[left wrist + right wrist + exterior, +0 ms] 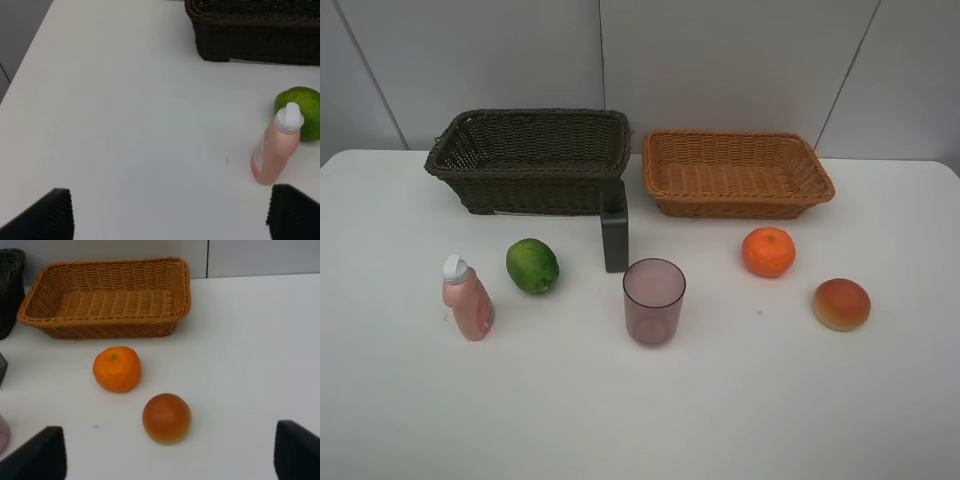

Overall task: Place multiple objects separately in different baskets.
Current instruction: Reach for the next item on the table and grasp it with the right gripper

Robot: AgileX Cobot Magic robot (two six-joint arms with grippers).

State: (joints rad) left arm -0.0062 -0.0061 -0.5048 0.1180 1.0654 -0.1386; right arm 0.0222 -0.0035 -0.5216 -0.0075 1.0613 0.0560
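Two baskets stand at the back: a dark brown one (pixel 535 195) and a light orange-tan one (pixel 735 207), both empty. In front of them, from left to right, are a pink white-capped bottle (pixel 467 298), a green fruit (pixel 532 265), a dark green bottle (pixel 615 235), a purple cup (pixel 653 300), an orange (pixel 768 251) and a peach-like fruit (pixel 841 304). My left gripper (pixel 170 220) is open above bare table, short of the pink bottle (pixel 275 147). Open too, my right gripper (pixel 167 460) hangs just short of the peach-like fruit (pixel 166 418) and the orange (pixel 117 369).
The white table (pixel 640 420) meets a grey panelled wall behind the baskets. Neither arm shows in the exterior high view. The table's left edge (pixel 27 55) shows in the left wrist view.
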